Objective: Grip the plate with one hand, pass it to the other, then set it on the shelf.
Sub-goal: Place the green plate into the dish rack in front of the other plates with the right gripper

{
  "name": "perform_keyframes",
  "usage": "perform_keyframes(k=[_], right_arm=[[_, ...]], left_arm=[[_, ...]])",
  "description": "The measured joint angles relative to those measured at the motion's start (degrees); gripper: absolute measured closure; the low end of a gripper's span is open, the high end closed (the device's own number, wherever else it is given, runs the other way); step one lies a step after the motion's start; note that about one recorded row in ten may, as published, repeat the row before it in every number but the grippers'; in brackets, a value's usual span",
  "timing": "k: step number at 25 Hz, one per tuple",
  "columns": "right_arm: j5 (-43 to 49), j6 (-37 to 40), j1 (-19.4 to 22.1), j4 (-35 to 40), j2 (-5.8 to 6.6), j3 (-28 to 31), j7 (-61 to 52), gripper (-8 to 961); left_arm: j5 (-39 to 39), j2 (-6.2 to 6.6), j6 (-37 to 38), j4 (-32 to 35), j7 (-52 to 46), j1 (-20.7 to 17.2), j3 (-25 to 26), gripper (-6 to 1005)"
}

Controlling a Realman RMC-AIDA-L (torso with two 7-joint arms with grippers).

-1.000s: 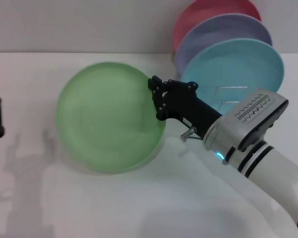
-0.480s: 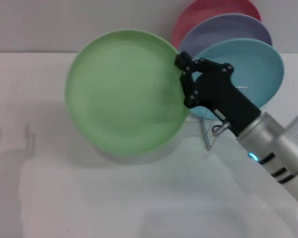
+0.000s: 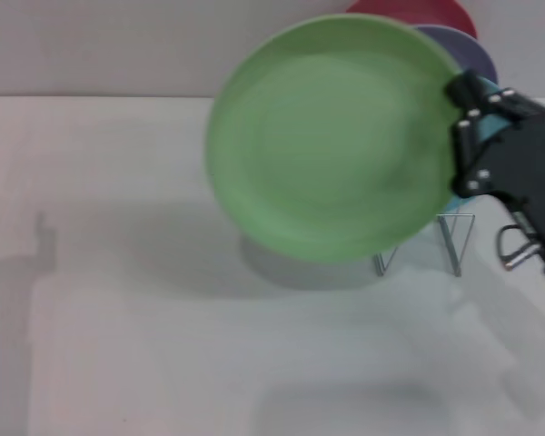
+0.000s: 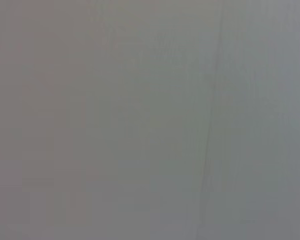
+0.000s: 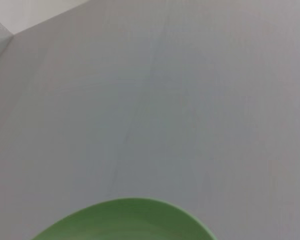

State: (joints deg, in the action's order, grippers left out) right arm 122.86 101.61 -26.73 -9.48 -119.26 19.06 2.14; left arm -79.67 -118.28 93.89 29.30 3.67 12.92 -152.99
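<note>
Head view first: the right gripper [image 3: 461, 136], a black jointed two-finger hand, is pinching the right edge of the round, shallow, matte light green plate [image 3: 331, 136]. The plate is up in the air, tilted almost upright with its face toward the camera, clear of the white table [image 3: 163, 345], and its shadow lies on the table below it. It hangs just in front of the small silver wire plate rack [image 3: 456, 238], whose upright loops peek out under the plate's lower right edge. Behind it, only slivers show of a turquoise-blue plate [image 3: 492, 109], a lavender plate [image 3: 468, 50] and a red plate [image 3: 418, 9], all standing in that rack. The left gripper is nowhere to be seen in this view.

Left wrist view: nothing but a plain grey surface, no fingers, no plate. That arm looks parked away from the action.

Right wrist view: the top arc of the green plate [image 5: 125, 220] pokes in at the edge, with a pale wall beyond it. The gripper's own fingers don't show here.

My read is that this is the placing step, with the plate in the right hand and close to the rack. Next, the plate needs lining up with a free front slot and lowering edge-first between the wires, without knocking the turquoise one, before the pinch lets go.
</note>
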Motion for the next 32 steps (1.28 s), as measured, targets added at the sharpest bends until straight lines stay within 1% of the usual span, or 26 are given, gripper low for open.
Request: perform_keyframes(k=[5, 7, 10, 17, 20, 22, 24, 29, 32], right_arm=[[-0.2, 5.6, -0.3, 6.4, 0.15, 1.7, 3.7, 932], [-0.3, 7.0, -1.1, 8.8, 0.24, 1.8, 5.6, 932], [-0.3, 9.0, -2.7, 12.6, 0.45, 1.9, 7.2, 932], [-0.8, 11.2, -5.6, 19.0, 2.0, 1.5, 11.8, 933], [-0.7, 12.3, -6.3, 22.4, 2.26, 1.2, 13.8, 933], [-0.6, 12.8, -6.4, 24.4, 2.3, 0.2, 14.1, 933], [-0.7, 13.0, -6.2, 25.8, 2.49, -1.0, 14.5, 933], [-0.8, 13.1, -5.4, 27.3, 3.39, -3.2, 16.3, 933], [-0.8, 12.7, -5.3, 28.1, 4.14, -4.0, 17.1, 933]], left_arm=[[0.0, 0.01, -0.9, -0.6, -1.6, 0.8, 0.2, 390], [0.0, -0.11, -2.5, -0.9, -2.6, 2.5, 0.3, 390], [-0.1, -0.21, -3.9, -0.9, -2.8, 3.5, 0.3, 390], [-0.2, -0.39, -7.2, -0.8, -7.6, 4.6, 1.7, 391], [-0.1, -0.34, -7.1, -0.9, -9.0, 4.6, 1.8, 391], [-0.2, -0.3, -6.9, -0.9, -9.2, 4.6, 1.9, 391], [-0.1, -0.28, -6.4, -1.0, -9.3, 4.5, 3.4, 390], [0.0, -0.32, -5.9, -1.0, -9.3, 4.5, 4.0, 389], [0.0, -0.39, -4.9, -0.7, -9.3, 4.6, 4.2, 389]])
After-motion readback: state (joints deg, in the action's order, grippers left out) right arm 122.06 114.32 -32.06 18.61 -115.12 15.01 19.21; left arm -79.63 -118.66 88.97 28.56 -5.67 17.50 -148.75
